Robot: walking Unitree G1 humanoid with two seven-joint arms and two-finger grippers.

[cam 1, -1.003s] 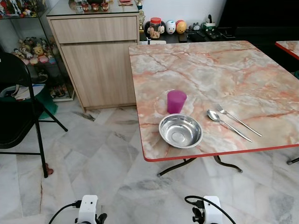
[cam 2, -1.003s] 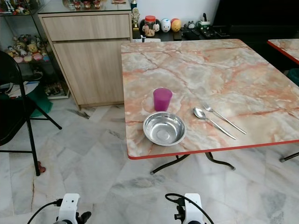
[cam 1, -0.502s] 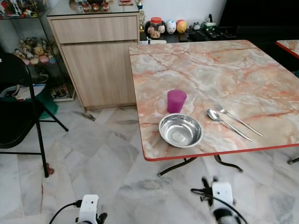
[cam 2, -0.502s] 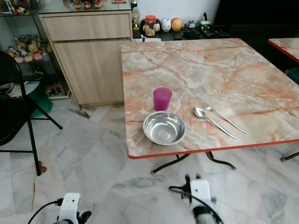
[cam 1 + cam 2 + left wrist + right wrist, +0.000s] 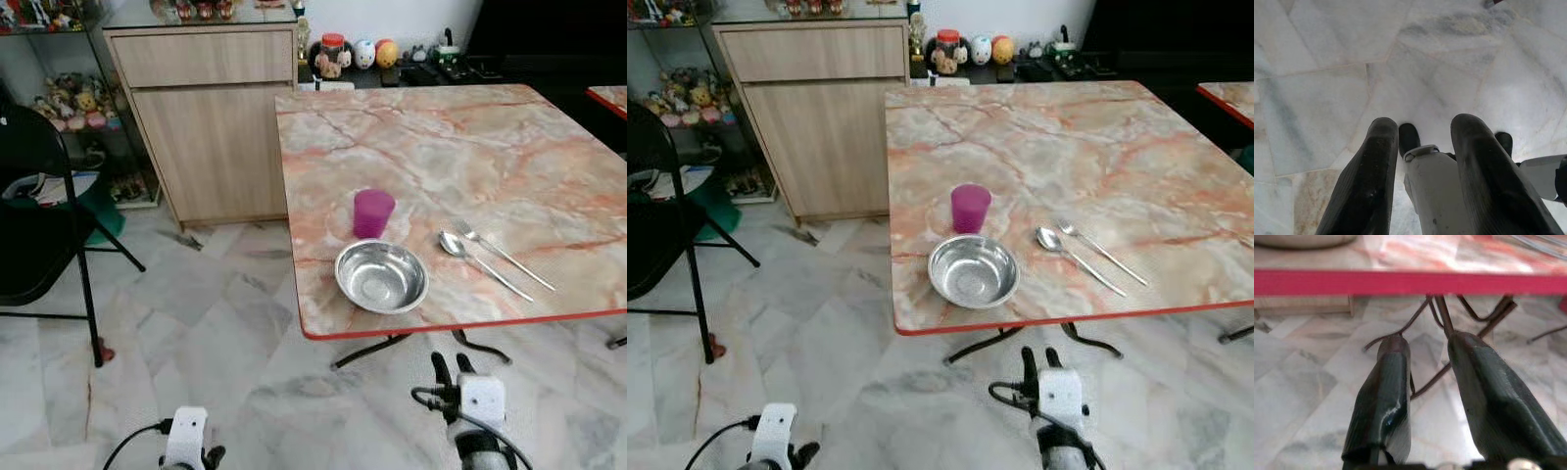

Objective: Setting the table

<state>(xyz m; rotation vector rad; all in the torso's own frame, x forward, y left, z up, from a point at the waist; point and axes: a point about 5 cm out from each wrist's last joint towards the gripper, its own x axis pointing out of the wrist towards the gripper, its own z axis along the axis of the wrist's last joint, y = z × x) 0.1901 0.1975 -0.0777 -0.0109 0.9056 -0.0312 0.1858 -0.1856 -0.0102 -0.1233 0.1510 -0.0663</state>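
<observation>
Right tool (image 5: 450, 364) raised below the worktop's (image 5: 509, 147) red front edge, fingers parted, empty.
Bowl (image 5: 381, 276) sits near that edge, cup (image 5: 373, 212) just behind, spoon (image 5: 480, 260) and fork (image 5: 505, 255) beside; left tool (image 5: 1422, 161) hangs parted, empty, over bare floor (image 5: 206, 333).

marble table (image 5: 470, 147) fills the right half | steel bowl (image 5: 381, 276) near its front edge, purple cup (image 5: 373, 212) just behind it | spoon (image 5: 481, 260) and fork (image 5: 502, 255) side by side to the right | right gripper (image 5: 449, 365) bottom right, below the table edge, fingers slightly apart | black folding chair (image 5: 39, 211) far left
</observation>
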